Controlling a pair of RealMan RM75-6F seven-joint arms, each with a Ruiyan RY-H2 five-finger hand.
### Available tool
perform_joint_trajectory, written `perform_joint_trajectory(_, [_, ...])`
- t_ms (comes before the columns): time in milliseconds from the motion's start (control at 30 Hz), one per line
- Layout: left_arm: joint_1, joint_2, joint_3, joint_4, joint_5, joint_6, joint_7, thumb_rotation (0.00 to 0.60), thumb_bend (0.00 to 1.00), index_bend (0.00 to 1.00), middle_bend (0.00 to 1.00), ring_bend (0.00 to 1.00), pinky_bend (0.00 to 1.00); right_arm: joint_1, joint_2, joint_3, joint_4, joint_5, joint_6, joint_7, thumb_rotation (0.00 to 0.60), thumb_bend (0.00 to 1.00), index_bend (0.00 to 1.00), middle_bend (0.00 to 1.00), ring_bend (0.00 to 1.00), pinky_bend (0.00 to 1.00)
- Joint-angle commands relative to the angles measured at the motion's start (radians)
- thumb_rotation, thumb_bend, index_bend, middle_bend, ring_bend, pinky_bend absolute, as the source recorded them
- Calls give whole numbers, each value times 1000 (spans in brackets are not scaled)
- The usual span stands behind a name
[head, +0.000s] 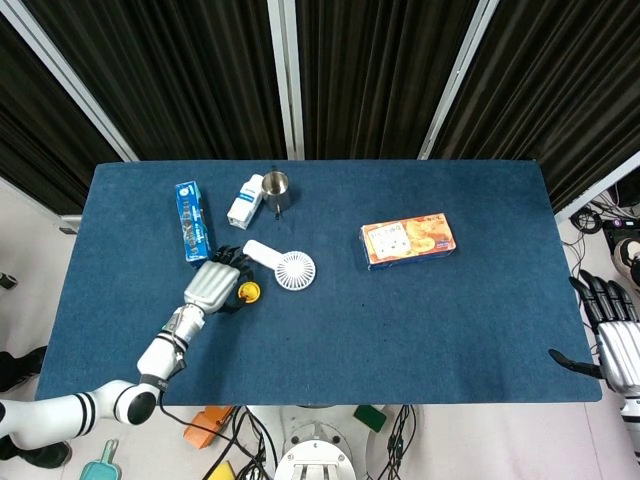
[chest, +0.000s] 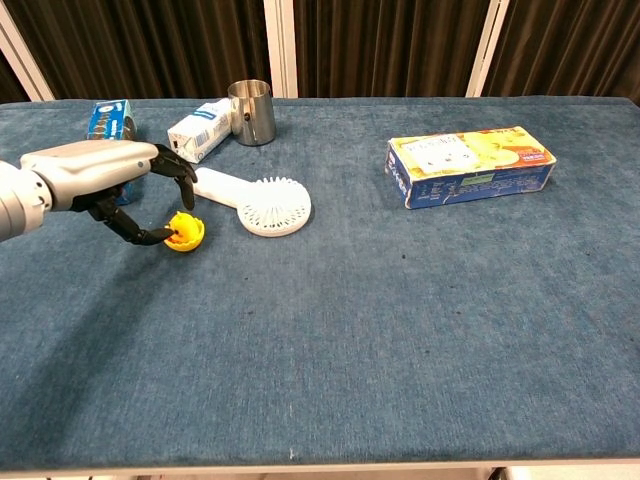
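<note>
Left hand (chest: 120, 185) is at the duck (chest: 184, 231), a small yellow toy on the blue table (chest: 400, 330), left half, nearer the front edge than the back. Fingers curl down round it w/ the thumb reaching under from the front; in chest view the dark fingertips (chest: 185, 180) sit just above the toy and the thumb tip touches its near side. Looks like a loose cage more than a firm pinch, and whether it truly has hold I can't tell. Duck appears to rest on the cloth, not lifted. My read: reach is done, the fingers are opening to let go, and drawing the hand away is left. Duck's heading is hard to make out. In head view (head: 247, 292) it's a roundish yellow blob w/ a dark spot on top, too small to pick beak from tail, and no clear long axis shows; it looks tipped rather than upright, but that's a guess. Just beside it, toward the back-right, lies a white handheld fan (chest: 262, 203), handle running diagonally toward the back-left corner, apart from the duck. Behind: steel cup (chest: 251, 112), small white carton (chest: 198, 129), blue box (chest: 108, 118) partly behind the hand. Orange snack box (chest: 468, 164) sits right of centre. Right hand (head: 612, 335) hangs off the right edge, fingers spread, holding nothing.
</note>
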Motion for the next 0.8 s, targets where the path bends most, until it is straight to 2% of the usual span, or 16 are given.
perform_joint_trajectory(33, [5,12,5,-14,8,17,-1,600,350,360,144,6,0,1,1,0,0,-1,-1,1,600,141,0,12,0,35])
perform_joint_trajectory(167, [45,56,10,-57,42,100,-24,600,346,354,145,5,0,0,5,1,1,3,-1,5,600,141,0,12,0,35])
perform_joint_trajectory(300, [123,139,17,-113,87,221,-103,600,344,343,145,12,0,-3,10,0,6,11,-5,19,600,141,0,12,0,35])
perform_joint_trajectory(433, [219,205,33,-123,146,364,-206,600,333,330,145,27,0,-6,5,0,19,12,0,35,600,141,0,12,0,35])
perform_joint_trajectory(600, [349,296,82,-138,213,528,-292,600,326,307,145,37,0,-10,-1,-1,30,3,11,43,600,141,0,12,0,35])
perform_joint_trajectory(800, [476,380,162,-175,279,648,-326,600,301,306,145,41,0,-7,-5,-1,26,-5,13,34,600,142,0,12,0,35])
